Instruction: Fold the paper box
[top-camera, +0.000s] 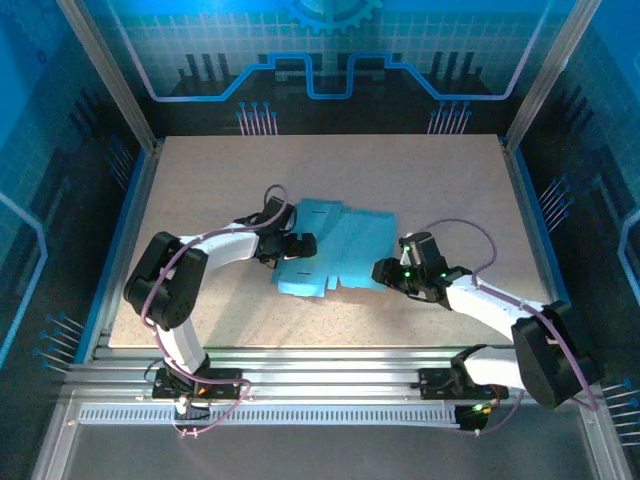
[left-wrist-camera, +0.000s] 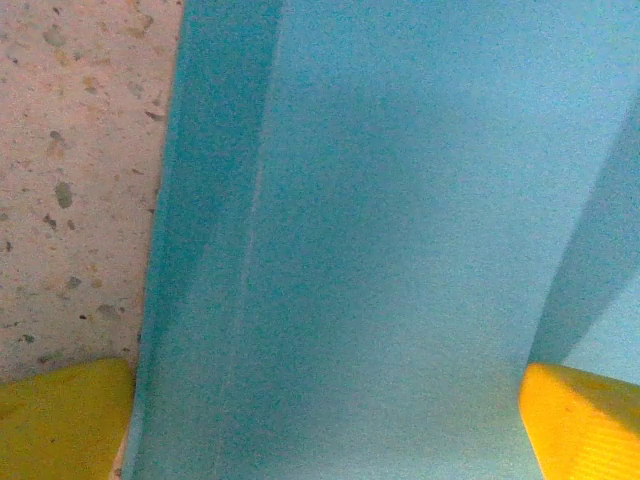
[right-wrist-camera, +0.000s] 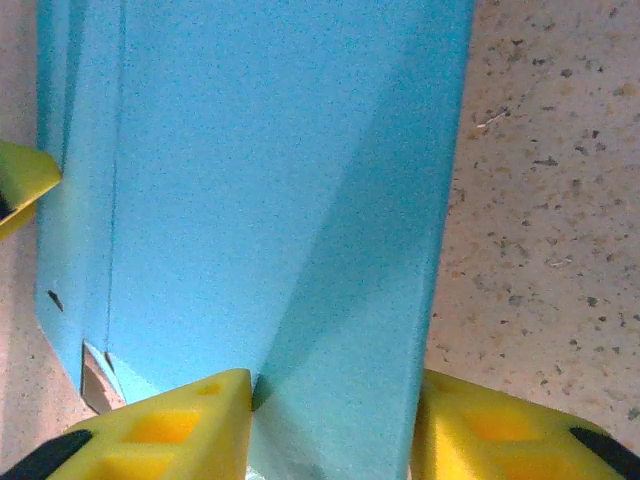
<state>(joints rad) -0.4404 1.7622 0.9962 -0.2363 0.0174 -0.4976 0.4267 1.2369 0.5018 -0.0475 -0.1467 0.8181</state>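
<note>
While the right gripper sits half-open astride a raised flap at the right end of the paper box (pinching? can't tell), the left gripper gapes wide over its left end. Box lies flat on the table, long axis arm to arm.

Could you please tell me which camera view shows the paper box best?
The top external view: the whole paper box shows there, flaps and all. Both wrist views give close, partial looks at its blue panels.

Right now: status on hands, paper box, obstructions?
Left hand open, astride an edge of the paper box. Right hand astride a raised fold, grip unconfirmed. Box mostly flat on table. No obstacle seen.
</note>
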